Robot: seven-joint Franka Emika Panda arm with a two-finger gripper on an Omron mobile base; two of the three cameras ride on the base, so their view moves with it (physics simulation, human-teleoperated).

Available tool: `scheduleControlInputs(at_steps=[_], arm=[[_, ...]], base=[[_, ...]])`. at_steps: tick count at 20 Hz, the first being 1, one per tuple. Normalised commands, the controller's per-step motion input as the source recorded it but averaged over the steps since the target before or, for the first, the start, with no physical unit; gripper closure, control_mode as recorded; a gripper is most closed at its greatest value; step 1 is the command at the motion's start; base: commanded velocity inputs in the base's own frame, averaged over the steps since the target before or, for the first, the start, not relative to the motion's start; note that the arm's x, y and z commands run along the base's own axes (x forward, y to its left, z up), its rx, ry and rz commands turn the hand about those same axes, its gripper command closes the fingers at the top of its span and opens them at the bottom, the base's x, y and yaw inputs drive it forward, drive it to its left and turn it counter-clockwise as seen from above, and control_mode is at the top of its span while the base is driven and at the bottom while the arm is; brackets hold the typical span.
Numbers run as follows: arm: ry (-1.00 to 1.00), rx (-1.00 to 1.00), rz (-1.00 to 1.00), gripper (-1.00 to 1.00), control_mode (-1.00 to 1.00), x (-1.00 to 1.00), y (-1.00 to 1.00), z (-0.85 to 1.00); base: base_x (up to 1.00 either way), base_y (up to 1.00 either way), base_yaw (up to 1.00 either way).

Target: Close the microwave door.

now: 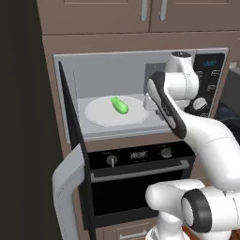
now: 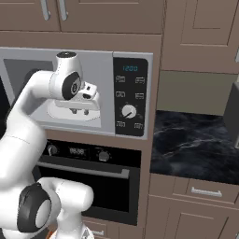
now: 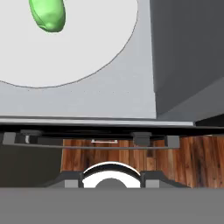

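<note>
Left base view, for your list: wide dark-glass microwave door (image 1: pixel 75 140) with thick grey handle stands fully open at left of silver-grey built-in microwave (image 1: pixel 108 70), closing entirely undone; pincer (image 2: pixel 74 111) hangs before cavity, spread indiscernible.

The robot's white arm (image 2: pixel 28 121) reaches across the front of the microwave (image 2: pixel 100 60), its gripper (image 2: pixel 74 110) hanging just left of the black control panel (image 2: pixel 130 97) with white knob (image 2: pixel 128 111); the black oven (image 2: pixel 93 179) sits directly below.
</note>
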Motion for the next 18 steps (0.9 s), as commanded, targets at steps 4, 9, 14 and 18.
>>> scheduleControlInputs(at_steps=[4,9,14,18], arm=[[-0.05,0.0,0.0,-1.0,-1.0,-0.59,0.06,0.0],[-0.12,0.02,0.02,-1.0,-1.0,-1.0,0.26,0.0],[-0.15,0.0,0.11,-1.0,-1.0,-0.81,0.34,0.0],[-0.19,0.0,0.08,-1.0,-1.0,-0.58,0.34,0.0]], base=[[0.0,0.0,0.0],[0.0,0.0,0.0],[0.0,0.0,0.0],[0.0,0.0,0.0]])
